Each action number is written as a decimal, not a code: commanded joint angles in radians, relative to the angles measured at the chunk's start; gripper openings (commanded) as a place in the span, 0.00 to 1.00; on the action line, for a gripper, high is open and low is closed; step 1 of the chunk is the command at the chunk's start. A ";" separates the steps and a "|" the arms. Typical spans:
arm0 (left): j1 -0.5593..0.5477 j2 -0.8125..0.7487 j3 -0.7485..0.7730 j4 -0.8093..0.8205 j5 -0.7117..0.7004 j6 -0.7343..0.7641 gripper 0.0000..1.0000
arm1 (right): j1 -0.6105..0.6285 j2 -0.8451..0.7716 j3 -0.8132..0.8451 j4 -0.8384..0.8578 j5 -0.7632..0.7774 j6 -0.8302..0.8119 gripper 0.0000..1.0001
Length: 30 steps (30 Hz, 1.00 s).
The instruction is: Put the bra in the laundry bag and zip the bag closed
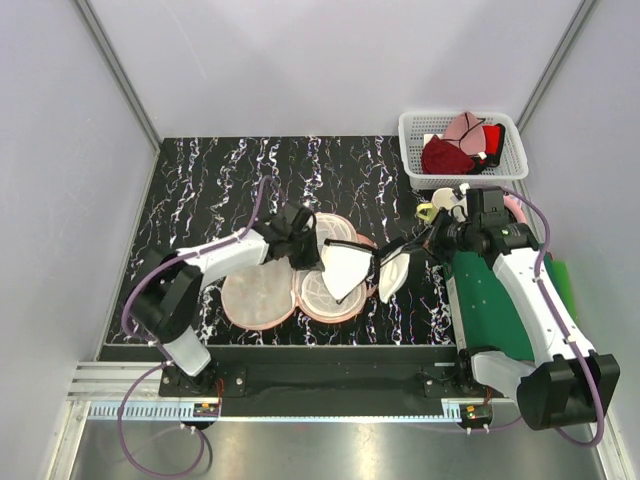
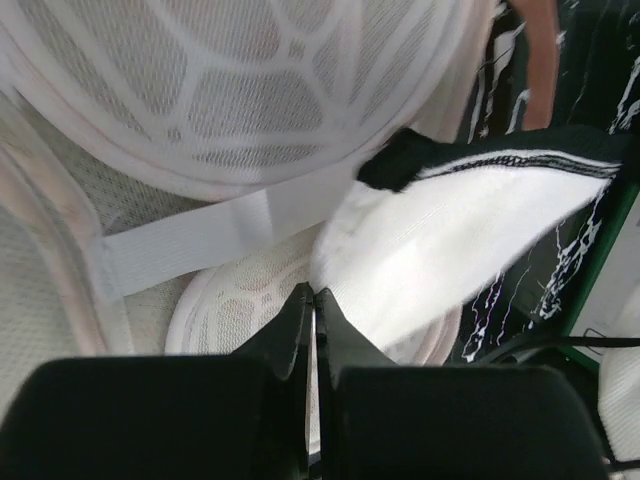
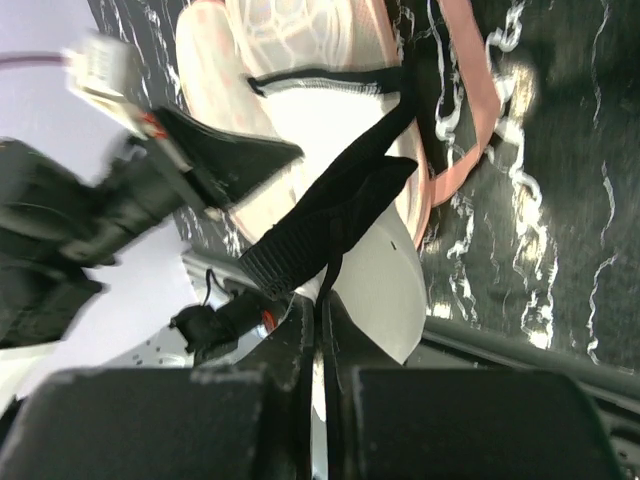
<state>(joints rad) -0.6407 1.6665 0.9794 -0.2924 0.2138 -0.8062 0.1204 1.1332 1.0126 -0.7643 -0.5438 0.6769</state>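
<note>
The bra (image 1: 347,270) spans left-right mid-frame between left gripper (image 2: 312,296) and right gripper (image 3: 320,305) (both pinched on it), left cup above the laundry bag (image 1: 255,295).

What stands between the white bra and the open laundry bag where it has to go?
Nothing visible does. One cup of the bra is already over the open laundry bag. The other cup hangs just beside the bag's right edge.
</note>
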 commanded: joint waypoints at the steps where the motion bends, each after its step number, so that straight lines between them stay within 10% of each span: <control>1: -0.002 -0.117 0.218 -0.250 -0.180 0.274 0.00 | -0.001 -0.050 0.014 -0.095 -0.091 -0.010 0.00; 10: 0.007 -0.022 0.501 -0.498 -0.222 0.709 0.00 | 0.290 -0.122 -0.221 0.328 0.007 0.582 0.00; 20: 0.090 0.076 0.570 -0.531 -0.143 0.949 0.00 | 0.613 -0.078 -0.405 0.820 0.649 1.073 0.00; 30: 0.118 0.197 0.659 -0.542 -0.048 1.079 0.08 | 0.699 0.137 -0.459 1.048 0.713 1.107 0.00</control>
<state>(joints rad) -0.5301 1.8221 1.5906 -0.8429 0.1204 0.2058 0.8108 1.2835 0.5480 0.1734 0.0727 1.7447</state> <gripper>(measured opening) 0.009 0.020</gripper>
